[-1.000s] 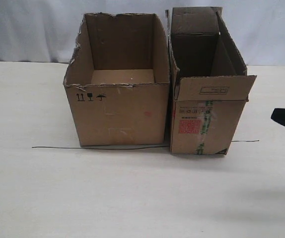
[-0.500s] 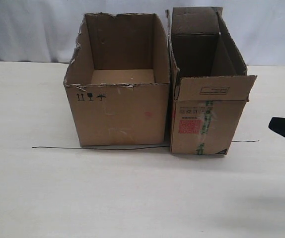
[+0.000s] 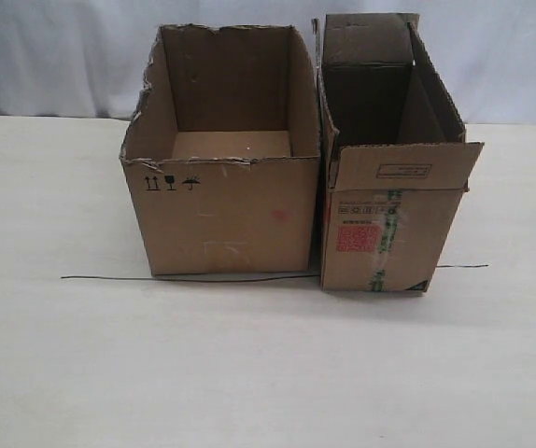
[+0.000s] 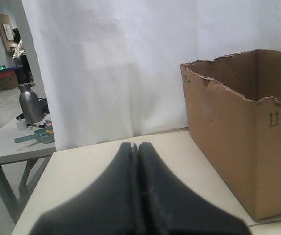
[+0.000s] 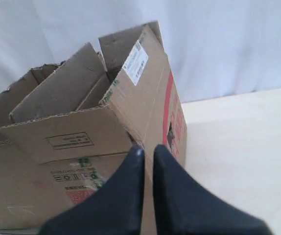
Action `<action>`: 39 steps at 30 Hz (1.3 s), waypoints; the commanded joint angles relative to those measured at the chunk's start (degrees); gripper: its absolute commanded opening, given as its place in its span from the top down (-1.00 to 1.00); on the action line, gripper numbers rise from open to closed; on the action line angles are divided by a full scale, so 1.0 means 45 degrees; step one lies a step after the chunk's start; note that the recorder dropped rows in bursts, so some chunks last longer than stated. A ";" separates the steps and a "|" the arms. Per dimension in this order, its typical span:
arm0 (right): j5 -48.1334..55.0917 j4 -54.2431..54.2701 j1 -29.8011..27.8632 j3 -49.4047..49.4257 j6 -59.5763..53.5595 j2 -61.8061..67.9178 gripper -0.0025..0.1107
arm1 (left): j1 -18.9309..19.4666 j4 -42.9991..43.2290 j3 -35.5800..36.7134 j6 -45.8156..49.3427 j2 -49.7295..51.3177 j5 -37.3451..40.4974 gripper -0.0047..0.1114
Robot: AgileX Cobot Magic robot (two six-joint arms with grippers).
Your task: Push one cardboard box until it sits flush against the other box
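The narrow cardboard box (image 3: 389, 224), with open flaps, a red label and green-printed tape, stands right of the other box (image 3: 221, 215), the wider one with a torn rim. Their adjoining sides touch near the top, with a thin dark slit lower down. Neither gripper shows in the exterior view. In the left wrist view my left gripper (image 4: 135, 145) is shut and empty, off to the side of the other box (image 4: 243, 142). In the right wrist view my right gripper (image 5: 147, 149) is shut with nothing in it, pointing at the cardboard box's (image 5: 81, 142) outer corner without touching it.
A thin black wire (image 3: 109, 277) lies across the pale table (image 3: 249, 373) under the boxes' fronts. A white curtain hangs behind. Beyond the table's edge stands a side table with a metal flask (image 4: 30, 103).
The dark tip of my right gripper, seen at the exterior view's right edge, has drawn back out of frame. Both boxes stay where they were.
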 commanded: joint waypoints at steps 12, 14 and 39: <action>-0.3088 -0.2657 0.0733 0.2595 0.2288 -0.6705 0.87 | 0.0040 0.0024 0.0037 -0.0051 -0.0032 -0.0033 0.92; -0.4004 -0.2643 0.0733 0.2595 0.2288 -0.6705 0.87 | 0.0040 0.0024 0.0037 -0.0051 -0.0032 -0.0033 0.92; -0.4733 -2.3854 0.0762 0.2595 2.1506 -0.6705 0.87 | 0.0040 0.0024 0.0037 -0.0051 -0.0032 -0.0033 0.92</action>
